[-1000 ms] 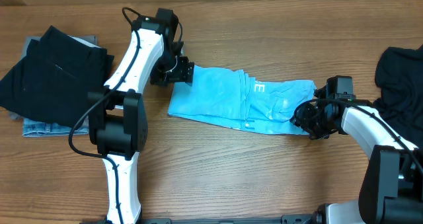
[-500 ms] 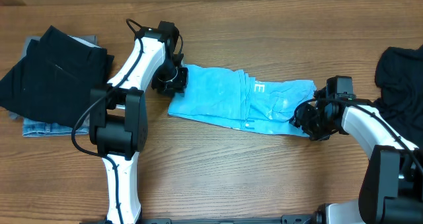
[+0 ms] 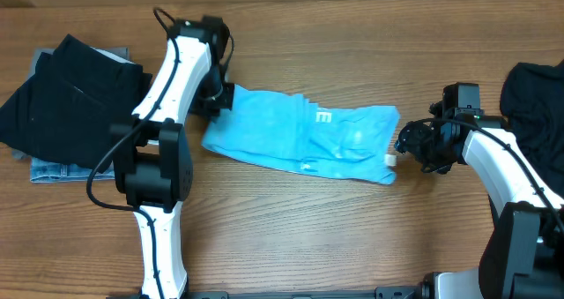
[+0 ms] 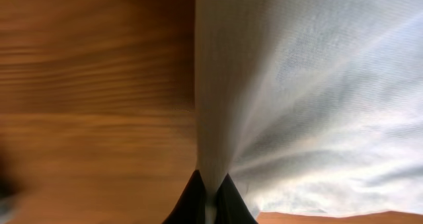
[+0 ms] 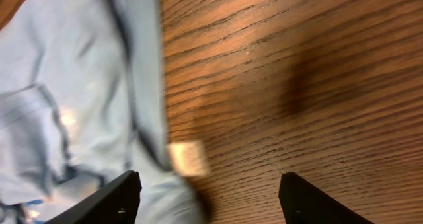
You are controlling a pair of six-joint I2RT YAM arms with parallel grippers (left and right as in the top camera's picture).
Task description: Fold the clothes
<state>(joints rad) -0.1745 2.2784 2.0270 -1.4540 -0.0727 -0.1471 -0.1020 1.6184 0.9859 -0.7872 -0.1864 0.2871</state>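
Well, across my wooden bench the light blue T-shirt lies as a long folded strip. Left of the T-shirt sits a pile of dark clothes; right of it lies another dark garment. My left gripper is pinched tight on the T-shirt's left edge. My right gripper stands spread wide just beside its right end.

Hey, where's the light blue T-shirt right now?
In the overhead view the light blue cloth T-shirt lies at centre, its left end pinched by the left gripper, its right end just short of the open right gripper.
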